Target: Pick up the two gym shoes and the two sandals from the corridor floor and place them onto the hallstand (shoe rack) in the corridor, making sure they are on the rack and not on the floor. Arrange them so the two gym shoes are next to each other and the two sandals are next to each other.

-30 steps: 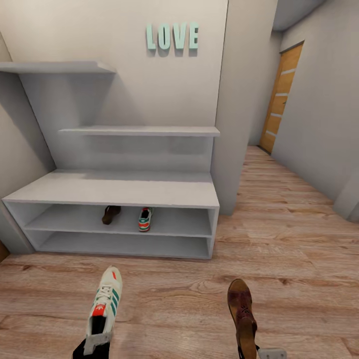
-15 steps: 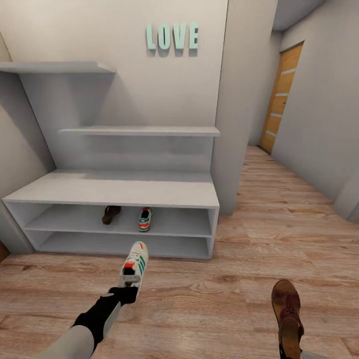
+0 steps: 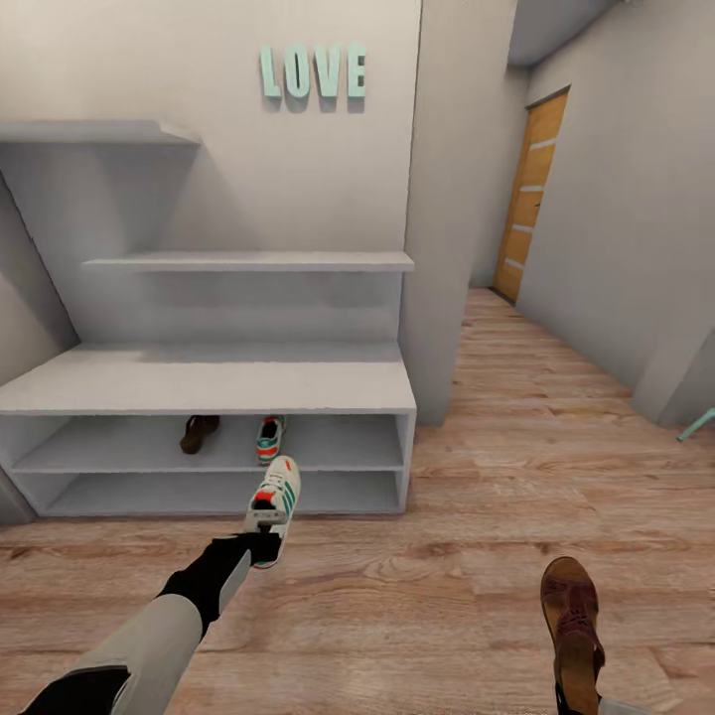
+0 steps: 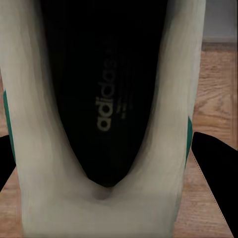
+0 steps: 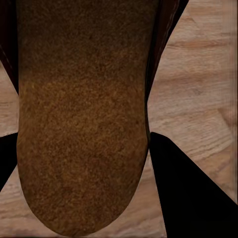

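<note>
Left gripper (image 3: 260, 545) clamps gym shoe (image 3: 274, 504) by the heel, now closer to the hallstand (image 3: 214, 382) front than before. Right gripper (image 5: 82, 144) pinches sandal (image 3: 571, 626), unchanged, well right of hallstand.

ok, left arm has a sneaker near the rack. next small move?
Probably extend the left gripper forward and slightly up, carrying the held sneaker onto the upper shelf just right of the shelved sneaker. The held shoe hangs before the rack's front edge, toe pointing in.
</note>
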Motion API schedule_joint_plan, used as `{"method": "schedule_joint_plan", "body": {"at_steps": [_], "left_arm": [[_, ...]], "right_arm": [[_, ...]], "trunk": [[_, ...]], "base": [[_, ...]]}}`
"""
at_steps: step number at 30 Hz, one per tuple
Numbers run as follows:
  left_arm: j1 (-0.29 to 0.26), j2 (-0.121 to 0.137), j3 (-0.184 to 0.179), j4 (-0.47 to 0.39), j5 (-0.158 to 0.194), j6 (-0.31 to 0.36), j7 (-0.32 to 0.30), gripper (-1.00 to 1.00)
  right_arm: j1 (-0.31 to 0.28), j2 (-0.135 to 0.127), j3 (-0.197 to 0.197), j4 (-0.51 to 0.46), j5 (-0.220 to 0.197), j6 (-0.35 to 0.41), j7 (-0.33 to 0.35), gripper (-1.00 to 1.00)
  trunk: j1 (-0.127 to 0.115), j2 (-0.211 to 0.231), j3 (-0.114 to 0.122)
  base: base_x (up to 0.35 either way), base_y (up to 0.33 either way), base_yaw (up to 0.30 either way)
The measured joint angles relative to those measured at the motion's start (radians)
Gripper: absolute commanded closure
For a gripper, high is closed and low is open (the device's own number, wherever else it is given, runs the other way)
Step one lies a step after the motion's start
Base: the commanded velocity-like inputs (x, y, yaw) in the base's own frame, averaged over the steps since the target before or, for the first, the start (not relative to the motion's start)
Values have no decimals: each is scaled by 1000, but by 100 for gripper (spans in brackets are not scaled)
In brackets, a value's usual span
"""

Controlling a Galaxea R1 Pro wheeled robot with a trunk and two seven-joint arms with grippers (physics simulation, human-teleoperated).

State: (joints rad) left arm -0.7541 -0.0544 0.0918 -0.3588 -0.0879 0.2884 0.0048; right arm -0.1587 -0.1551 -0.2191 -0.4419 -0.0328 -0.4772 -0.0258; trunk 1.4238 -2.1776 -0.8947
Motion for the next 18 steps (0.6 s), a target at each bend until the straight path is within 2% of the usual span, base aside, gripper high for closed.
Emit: {"method": "schedule_joint_plan", "body": {"at_steps": [7, 11, 18], "left_arm": [[8, 2, -1, -46, 1, 1, 0, 100], [8, 8, 11, -66, 0, 2, 1, 100], [7, 13, 17, -71, 0, 2, 18, 100]], "right_arm": [[0, 2, 0, 1, -1, 0, -1, 100], [0, 3, -2, 0, -2, 0, -1, 100], [0, 5, 0, 2, 0, 1, -1, 100]], "trunk": [[0, 0, 0], [11, -21, -9], [38, -70, -39]], "base": [[0, 0, -212], [0, 0, -31], [0, 0, -5]]}}
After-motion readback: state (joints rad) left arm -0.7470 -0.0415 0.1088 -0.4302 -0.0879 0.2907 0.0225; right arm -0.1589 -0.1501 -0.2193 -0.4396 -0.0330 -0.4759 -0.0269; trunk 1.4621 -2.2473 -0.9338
